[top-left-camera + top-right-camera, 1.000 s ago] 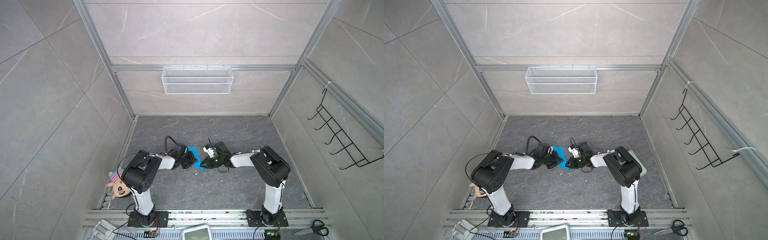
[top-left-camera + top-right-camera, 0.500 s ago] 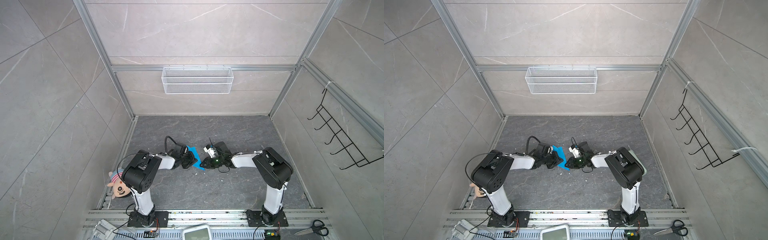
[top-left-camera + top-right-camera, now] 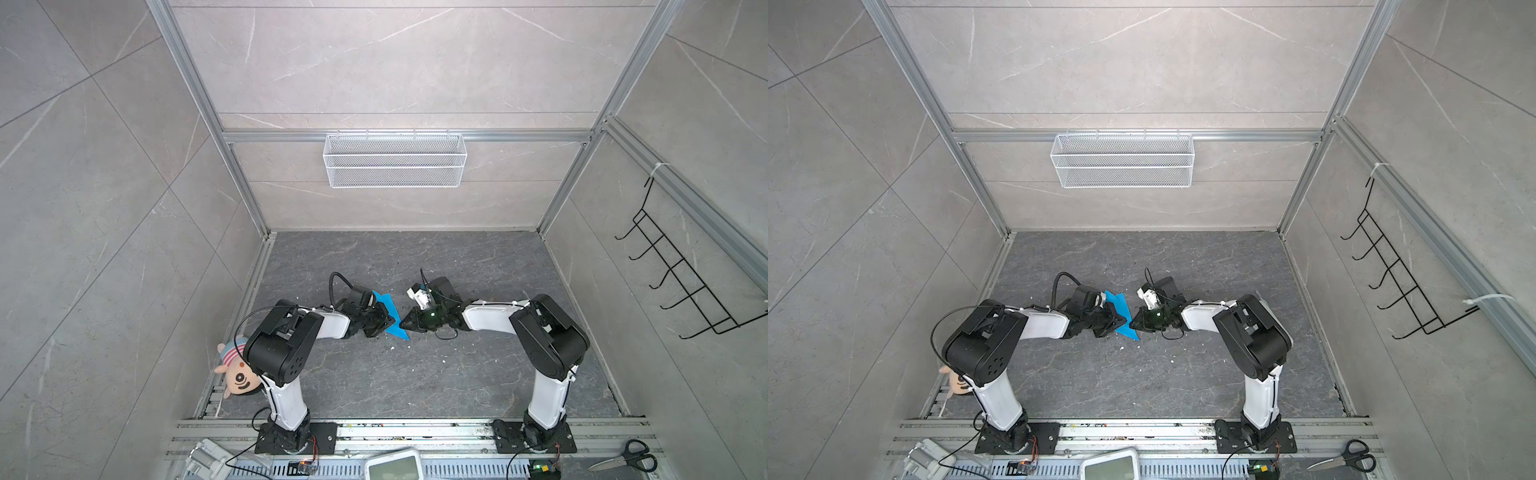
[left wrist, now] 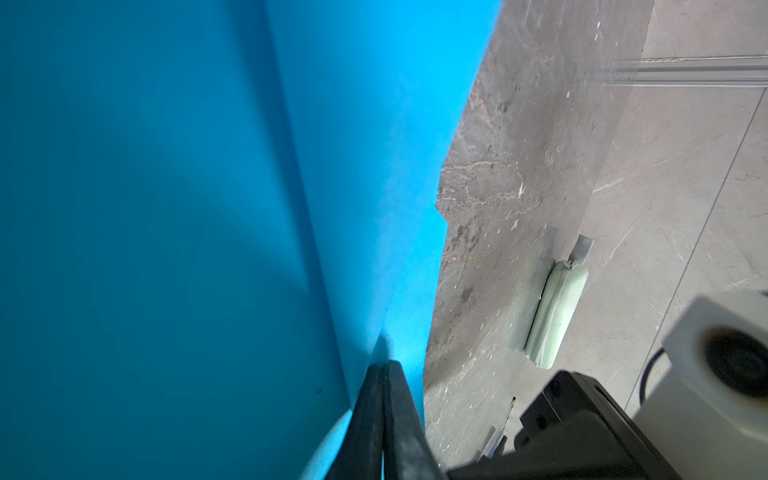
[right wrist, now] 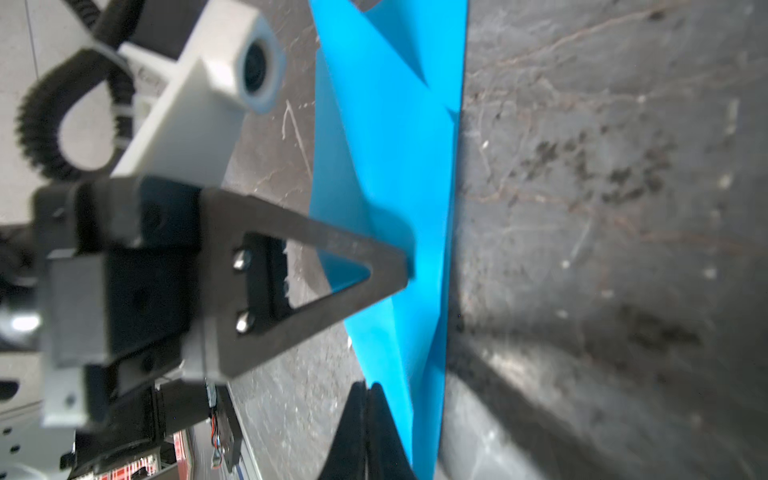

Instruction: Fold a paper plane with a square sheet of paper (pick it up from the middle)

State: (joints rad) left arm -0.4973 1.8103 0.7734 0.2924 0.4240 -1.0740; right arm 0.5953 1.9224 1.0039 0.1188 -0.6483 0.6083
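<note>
The bright blue sheet of paper [image 3: 384, 303] [image 3: 1120, 306], folded into a pointed shape with creases, stands partly raised off the dark floor between both grippers. My left gripper [image 3: 388, 322] [image 3: 1121, 320] is shut on it. In the left wrist view the paper [image 4: 166, 208] fills most of the frame, and a sliver of it runs between the closed left gripper [image 4: 384, 365]. My right gripper [image 3: 403, 325] [image 5: 370, 386] is shut, its tips at the right edge of the paper [image 5: 395, 166]. Opposite it, the left gripper's fingertips [image 5: 405, 270] press into the sheet.
A plush doll [image 3: 237, 374] lies by the left arm's base. A white wire basket [image 3: 395, 160] hangs on the back wall and a black hook rack [image 3: 681, 291] on the right wall. Scissors [image 3: 627, 457] lie at the front right. A pale green pouch [image 4: 557, 311] lies by the wall.
The right arm's elbow has shifted slightly to the right. The left gripper and the paper have stayed in place.
</note>
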